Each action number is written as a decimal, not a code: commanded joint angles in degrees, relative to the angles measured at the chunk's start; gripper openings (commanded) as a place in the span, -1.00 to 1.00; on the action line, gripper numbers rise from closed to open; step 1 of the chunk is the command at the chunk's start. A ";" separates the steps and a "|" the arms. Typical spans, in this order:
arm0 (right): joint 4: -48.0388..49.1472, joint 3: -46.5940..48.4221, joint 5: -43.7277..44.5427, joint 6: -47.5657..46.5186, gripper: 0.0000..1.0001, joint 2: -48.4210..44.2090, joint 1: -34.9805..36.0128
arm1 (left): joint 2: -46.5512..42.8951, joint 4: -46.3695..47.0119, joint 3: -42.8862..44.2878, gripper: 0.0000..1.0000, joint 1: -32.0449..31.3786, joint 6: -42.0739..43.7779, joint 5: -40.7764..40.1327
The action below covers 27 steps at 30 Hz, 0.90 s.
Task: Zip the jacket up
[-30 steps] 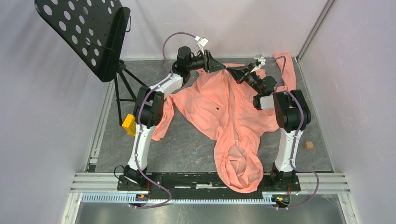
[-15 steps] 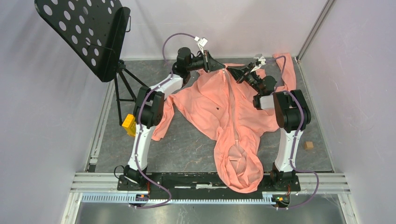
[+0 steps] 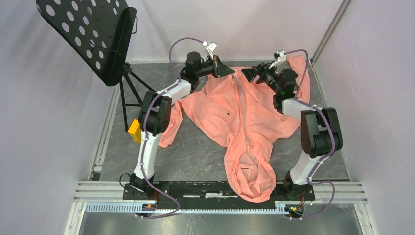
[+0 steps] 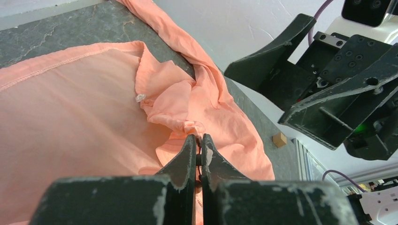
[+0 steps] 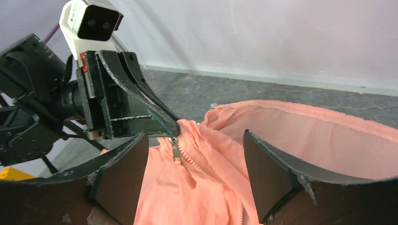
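Observation:
The salmon-pink jacket (image 3: 215,105) lies spread on the dark floor, hood (image 3: 252,177) toward the arm bases and hem at the far side. Its paler zipper strip (image 3: 243,105) runs down the middle. My left gripper (image 3: 231,72) is shut on the jacket's bunched hem fabric (image 4: 192,127) at the far end of the zipper. In the right wrist view the metal zipper slider (image 5: 175,150) hangs just below the left gripper's tip (image 5: 166,125). My right gripper (image 5: 195,173) stands open over the zipper teeth, with both fingers (image 5: 267,173) clear of the cloth.
A black perforated music stand (image 3: 88,34) on a tripod stands at the far left. A yellow object (image 3: 134,130) lies beside the left arm. A small wooden block (image 3: 323,152) sits on the floor at the right. Walls close in the far and right sides.
The right gripper has opened and pulled back to the right from the zipper end, its elbow swinging outward. The left gripper has closed on the hem fabric and stayed in place.

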 commanded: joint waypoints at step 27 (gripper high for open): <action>8.24 -3.34 -5.08 11.33 0.09 8.27 4.23 | -4.97 -1.20 0.59 -0.95 -0.31 2.76 1.23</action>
